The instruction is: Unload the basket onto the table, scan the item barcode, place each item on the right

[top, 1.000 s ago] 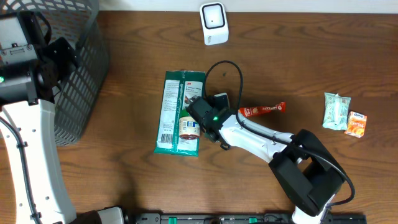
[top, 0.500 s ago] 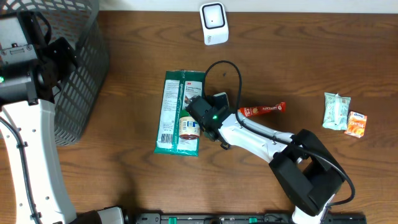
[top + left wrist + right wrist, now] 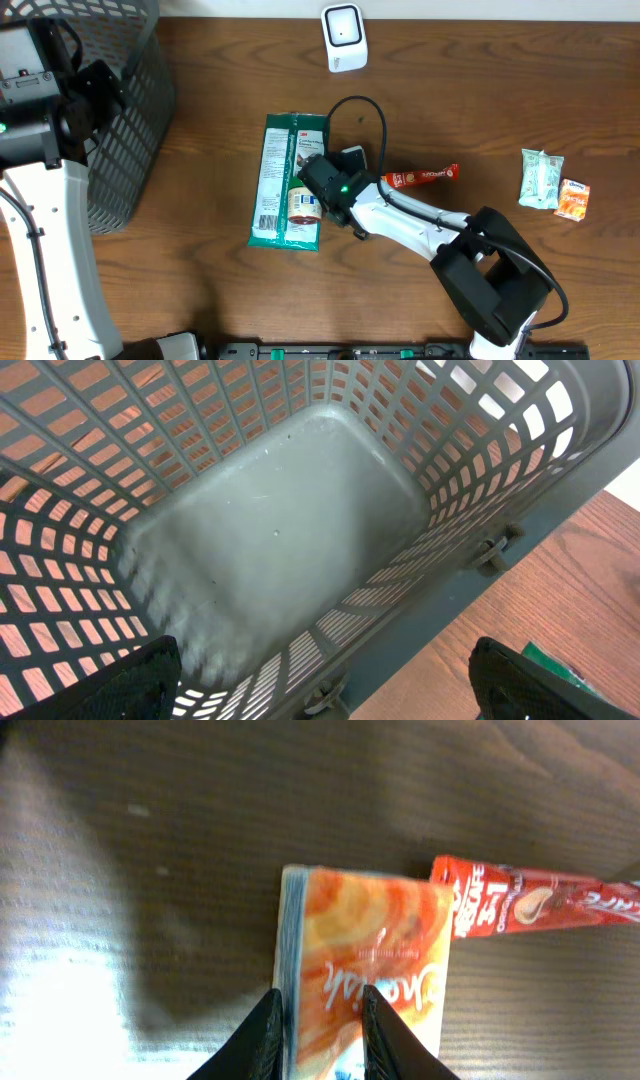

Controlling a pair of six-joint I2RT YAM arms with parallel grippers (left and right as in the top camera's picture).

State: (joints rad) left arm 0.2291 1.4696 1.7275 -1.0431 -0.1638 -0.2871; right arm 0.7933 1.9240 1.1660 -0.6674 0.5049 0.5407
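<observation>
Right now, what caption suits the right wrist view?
Right gripper straddles the edge of an orange packet; red sachet alongside on wooden table.

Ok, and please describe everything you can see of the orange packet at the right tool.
The orange packet looks like glossy film, orange-red with white cursive lettering and a pale bluish left edge. It is in the lower middle of the right wrist view, with the wooden table behind it. The right tool has its fingers flanking the packet's lower left part; whether they press it is unclear.

Bare wood [image 3: 470, 90], seemingly, between scanner [image 3: 343, 37] and right-hand packets [image 3: 541, 178]
</observation>
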